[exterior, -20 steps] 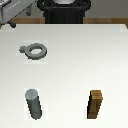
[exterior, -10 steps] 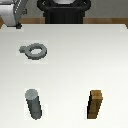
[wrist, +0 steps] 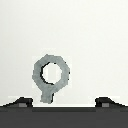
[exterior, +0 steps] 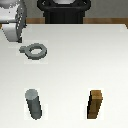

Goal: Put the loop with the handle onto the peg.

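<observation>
White tabletop carries everything. The brown wooden rectangular block stands at the near edge, well apart from the upright dark grey peg toward the exterior view's left. The flat grey-green loop with the handle lies farther back, untouched. The gripper hangs above it, fingers spread wide.
</observation>
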Motion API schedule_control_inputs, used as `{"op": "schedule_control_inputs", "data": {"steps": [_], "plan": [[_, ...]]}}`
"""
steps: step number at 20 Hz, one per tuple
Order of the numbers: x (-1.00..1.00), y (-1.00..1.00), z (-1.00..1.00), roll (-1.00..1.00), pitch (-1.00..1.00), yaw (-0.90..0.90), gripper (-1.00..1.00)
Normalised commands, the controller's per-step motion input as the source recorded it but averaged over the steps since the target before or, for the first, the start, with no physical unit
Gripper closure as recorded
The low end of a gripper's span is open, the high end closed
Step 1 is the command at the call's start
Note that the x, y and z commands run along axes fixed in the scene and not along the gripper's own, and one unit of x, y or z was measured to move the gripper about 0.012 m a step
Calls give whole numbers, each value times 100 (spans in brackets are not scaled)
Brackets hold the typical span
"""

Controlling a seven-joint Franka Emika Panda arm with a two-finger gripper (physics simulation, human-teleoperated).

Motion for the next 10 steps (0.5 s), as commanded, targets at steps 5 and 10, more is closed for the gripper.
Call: {"op": "schedule_control_inputs", "data": {"steps": [5,10], "plan": [[0,0,-40,0,0,0,-100],[0,-20,-40,0,0,0,-100]]}}
